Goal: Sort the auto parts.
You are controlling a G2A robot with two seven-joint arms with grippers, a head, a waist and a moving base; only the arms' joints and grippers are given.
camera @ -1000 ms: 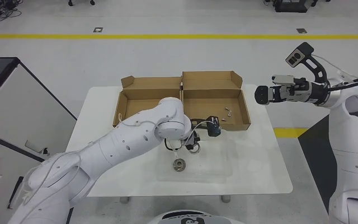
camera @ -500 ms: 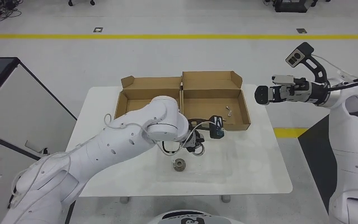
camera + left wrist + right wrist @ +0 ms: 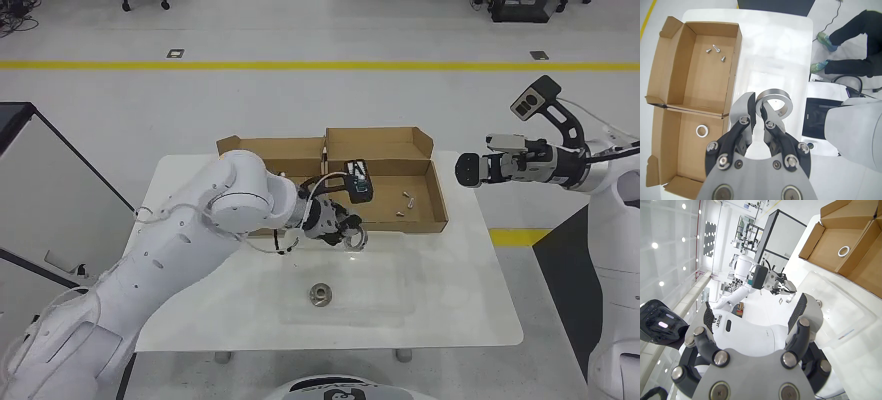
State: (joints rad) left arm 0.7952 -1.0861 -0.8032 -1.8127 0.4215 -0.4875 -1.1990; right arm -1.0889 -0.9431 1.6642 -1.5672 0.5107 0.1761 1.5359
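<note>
**Metal ring in grasp, boxes just ahead**

My left end effector is clamped on the metal ring, with one finger inside the hole and one outside on the wall. The ring hangs above the desk, just in front of the two boxes. I judge this step as delivery. A white ring lies in the box nearer the left edge, and screws lie in the other box. So the next move calls for going over the ring box and releasing low. The right end effector is wide apart and empty, beyond the desk's right edge.
</note>
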